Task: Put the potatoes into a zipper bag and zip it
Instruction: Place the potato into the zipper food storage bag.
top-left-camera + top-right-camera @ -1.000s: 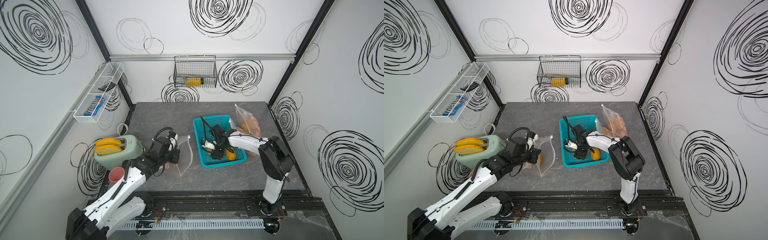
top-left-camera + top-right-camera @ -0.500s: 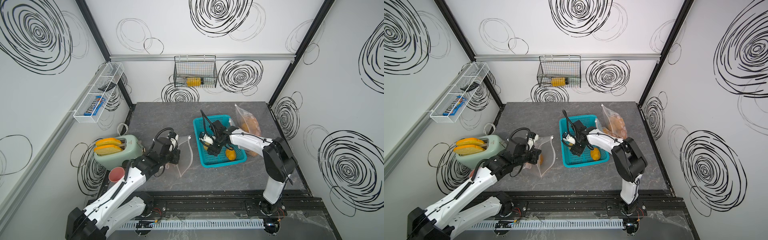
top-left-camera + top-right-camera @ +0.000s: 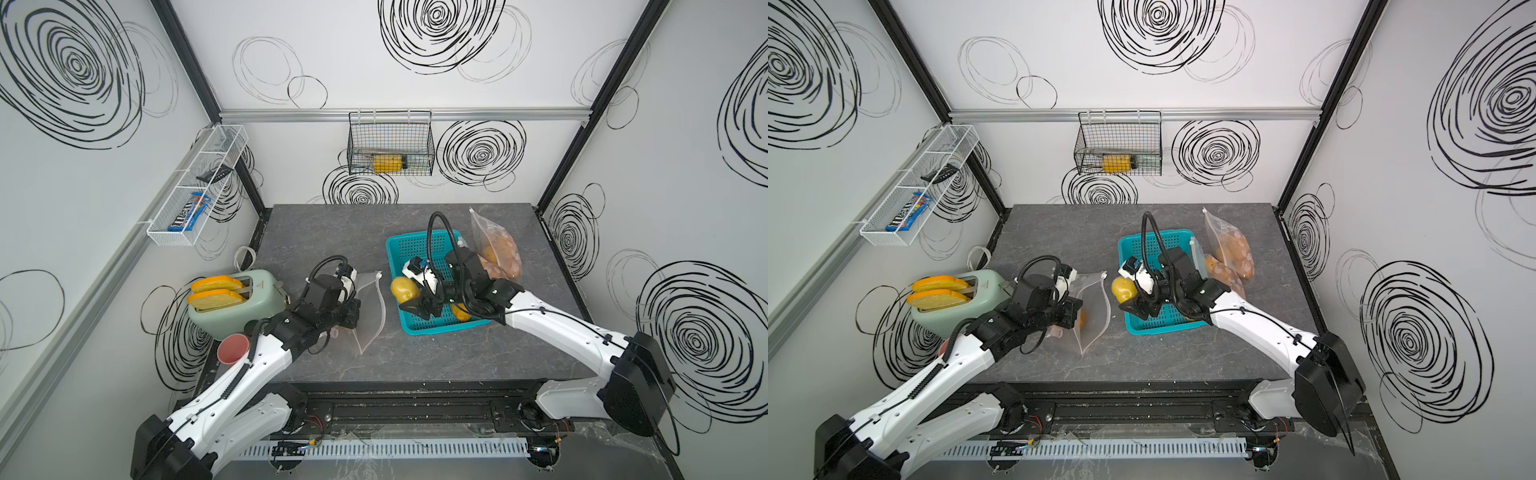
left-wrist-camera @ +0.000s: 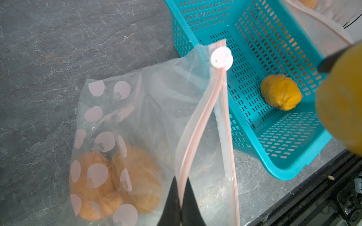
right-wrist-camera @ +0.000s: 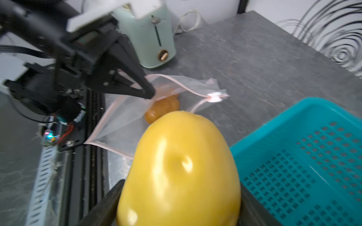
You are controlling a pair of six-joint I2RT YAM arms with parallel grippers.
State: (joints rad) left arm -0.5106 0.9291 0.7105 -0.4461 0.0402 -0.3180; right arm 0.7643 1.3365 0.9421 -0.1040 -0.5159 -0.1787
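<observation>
Your right fingers [image 5: 109, 201] stand wide, clamped on a smooth, glossy yellow oval potato [image 5: 182, 160] held between the teal perforated plastic basket [image 5: 313, 156] and the bag. It looks firm, weighty and slick, so grip it across its middle. Your left fingers [image 4: 170, 203] pinch together on the pink zip strip of the thin, floppy clear dotted zipper bag [image 4: 121, 121]. The bag holds wrinkled orange-brown potatoes [image 4: 117, 176] on the grey stone-look counter [image 4: 58, 49]. Another wrinkled potato [image 4: 280, 92] lies in the basket.
</observation>
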